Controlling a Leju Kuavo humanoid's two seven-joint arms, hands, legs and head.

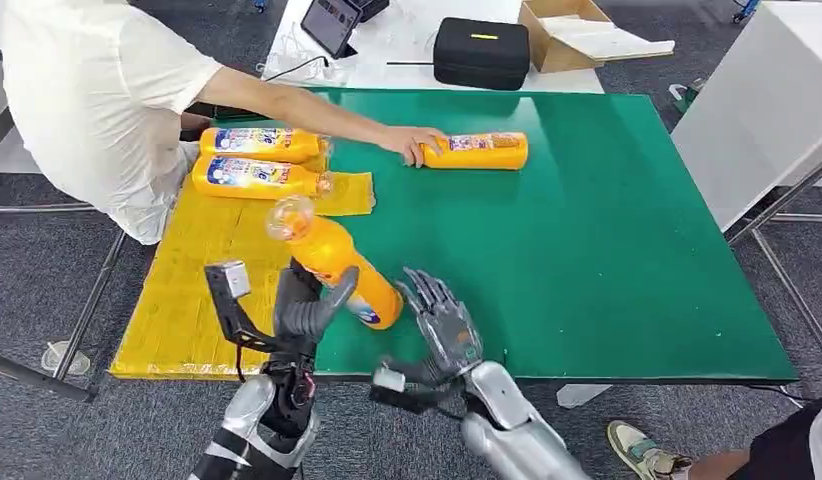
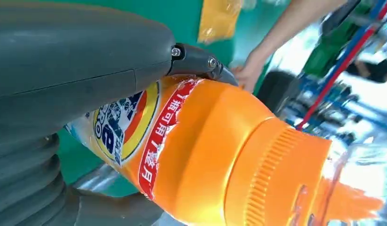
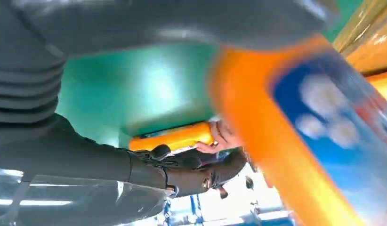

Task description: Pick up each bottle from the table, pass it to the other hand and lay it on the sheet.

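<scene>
My left hand (image 1: 305,308) grips an orange bottle (image 1: 335,258) around its middle and holds it tilted over the near edge of the green table (image 1: 607,250), clear cap up. The left wrist view shows the same bottle (image 2: 205,155) under my thumb (image 2: 78,61). Just right of the bottle's base, my right hand (image 1: 442,325) has its fingers spread and holds nothing; the bottle (image 3: 300,141) passes blurred by its fingers (image 3: 182,169). Two bottles (image 1: 262,143) (image 1: 252,177) lie on the yellow sheet (image 1: 177,300). A person's hand (image 1: 412,142) rests on another bottle (image 1: 482,150) lying on the table.
The person in a white shirt (image 1: 97,90) sits at the far left. Behind the table are a black case (image 1: 480,52), a cardboard box (image 1: 562,35) and a tablet (image 1: 330,22). A white table (image 1: 757,110) stands to the right. Someone's shoe (image 1: 642,455) shows near the front right.
</scene>
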